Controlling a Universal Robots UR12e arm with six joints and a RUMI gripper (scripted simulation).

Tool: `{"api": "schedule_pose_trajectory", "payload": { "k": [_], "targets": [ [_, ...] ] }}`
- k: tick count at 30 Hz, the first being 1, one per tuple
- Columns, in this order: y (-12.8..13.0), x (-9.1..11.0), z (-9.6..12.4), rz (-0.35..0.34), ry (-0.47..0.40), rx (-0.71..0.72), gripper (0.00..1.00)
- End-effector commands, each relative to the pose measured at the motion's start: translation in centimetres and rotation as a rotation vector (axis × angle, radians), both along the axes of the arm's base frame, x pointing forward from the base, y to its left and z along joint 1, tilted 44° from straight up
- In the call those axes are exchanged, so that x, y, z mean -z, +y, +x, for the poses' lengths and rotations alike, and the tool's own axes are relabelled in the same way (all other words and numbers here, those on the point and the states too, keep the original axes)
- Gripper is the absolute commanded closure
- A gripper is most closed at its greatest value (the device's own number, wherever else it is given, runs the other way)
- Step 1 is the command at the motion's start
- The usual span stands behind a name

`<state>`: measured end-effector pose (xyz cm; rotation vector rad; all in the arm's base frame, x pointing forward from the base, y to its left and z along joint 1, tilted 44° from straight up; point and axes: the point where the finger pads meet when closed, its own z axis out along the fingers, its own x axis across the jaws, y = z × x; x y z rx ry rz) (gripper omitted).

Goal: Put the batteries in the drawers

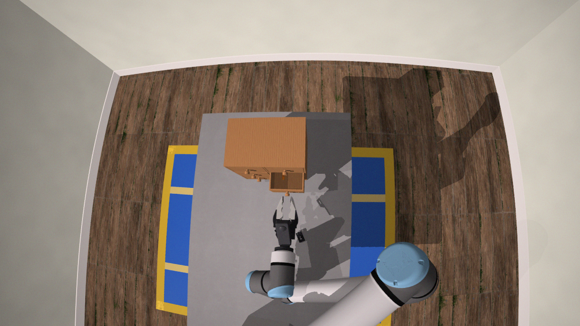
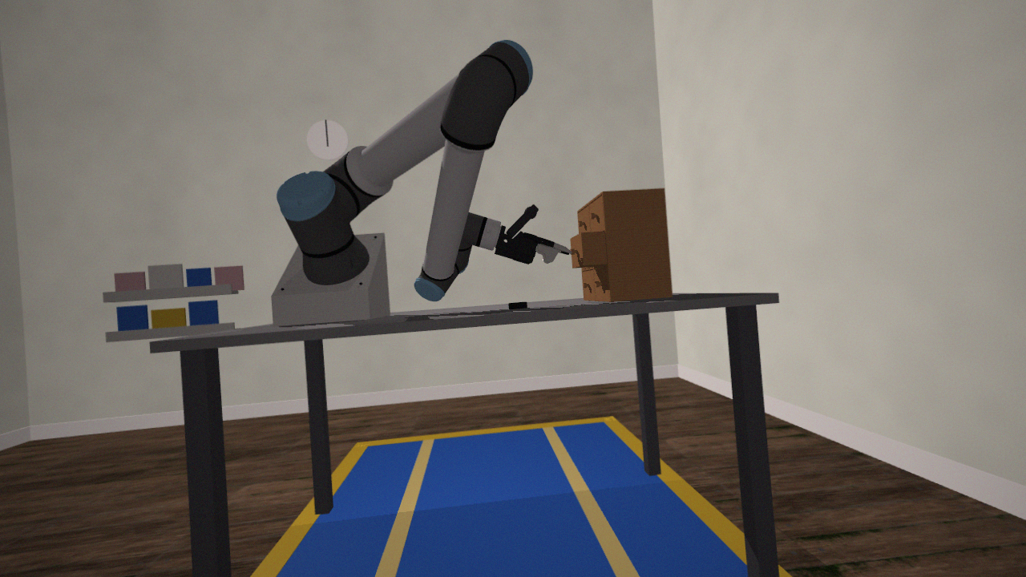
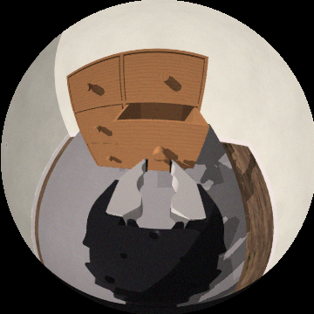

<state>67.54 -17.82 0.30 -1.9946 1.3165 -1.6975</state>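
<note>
The wooden chest (image 1: 265, 141) (image 2: 638, 247) (image 3: 150, 71) stands upright at the table's far end. Its middle-row right drawer (image 1: 277, 190) (image 2: 593, 248) (image 3: 131, 135) is pulled partly out; the other drawers in view look shut. An orange-brown patch (image 1: 283, 177) shows inside it under the upper knob; I cannot tell what it is. My gripper (image 1: 287, 198) (image 2: 568, 252) (image 3: 159, 160) is slightly open and empty, fingertips just in front of the drawer's knob (image 1: 287, 194) (image 3: 158, 153). Whether they touch it is unclear. I cannot make out either battery in these views.
A small black block (image 1: 300, 236) (image 2: 518, 305) lies on the grey table (image 1: 227, 243) (image 2: 732, 299), just right of the gripper body in the top view. Shadows fall over the table's right side. The arm reaches in from the near right.
</note>
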Motion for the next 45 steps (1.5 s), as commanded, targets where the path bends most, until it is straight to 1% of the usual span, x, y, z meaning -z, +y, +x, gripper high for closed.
{"api": "schedule_pose_trajectory", "payload": {
  "k": [1, 13, 45],
  "targets": [
    [-0.02, 0.00, 0.46, 0.000, 0.000, 0.000, 0.80],
    [-0.15, 0.06, 1.25, 0.000, 0.000, 0.000, 0.80],
    [-0.16, 0.07, 1.37, 0.000, 0.000, 0.000, 0.80]
  ]
}}
